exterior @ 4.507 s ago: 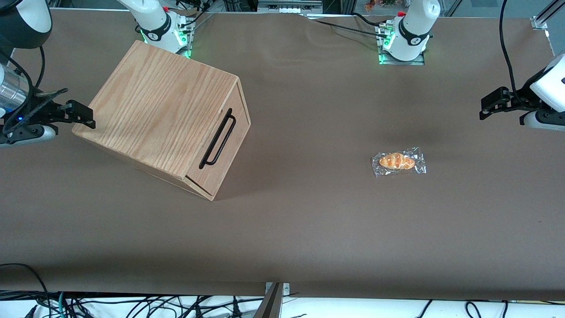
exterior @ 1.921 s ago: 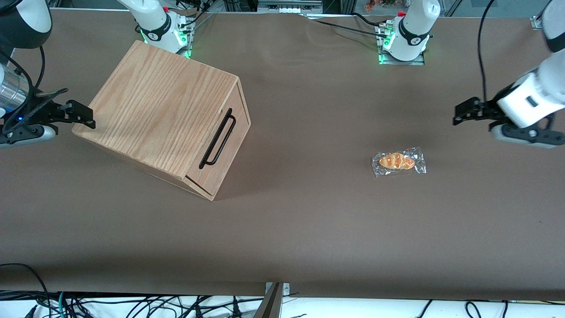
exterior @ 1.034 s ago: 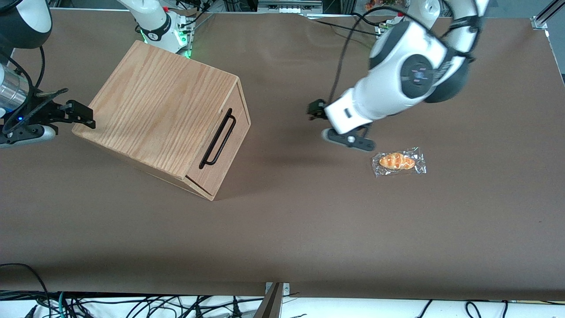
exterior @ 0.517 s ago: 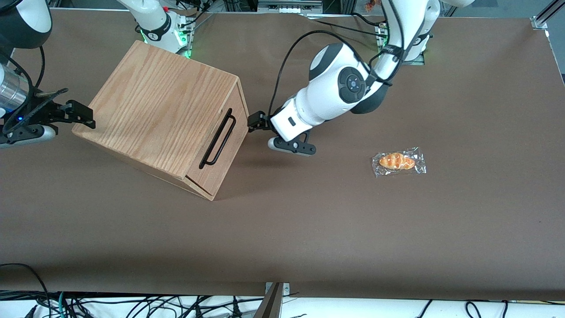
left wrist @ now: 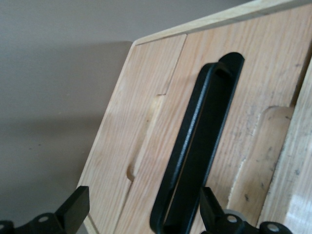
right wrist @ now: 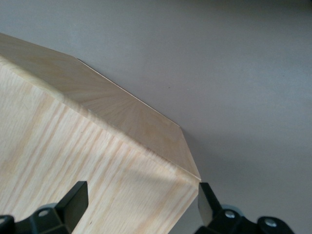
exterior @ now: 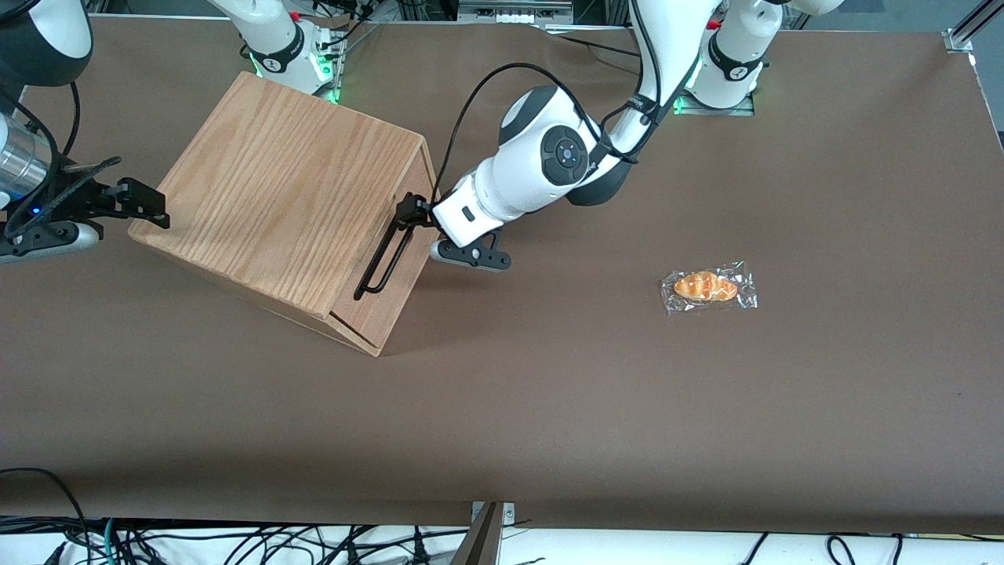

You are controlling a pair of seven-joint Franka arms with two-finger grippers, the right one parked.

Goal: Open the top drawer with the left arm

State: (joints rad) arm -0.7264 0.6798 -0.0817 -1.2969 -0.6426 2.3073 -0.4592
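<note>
Spanning the top drawer's (exterior: 404,259) handle (left wrist: 195,151), the gripper's (left wrist: 141,222) jaws gape.

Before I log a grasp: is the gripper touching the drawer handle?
Cannot tell. In the left wrist view the open gripper straddles the handle, one finger close beside it. The front view shows no clear gap either.

grained wood top drawer (exterior: 402,267), matt black claw (exterior: 409,213).
</note>
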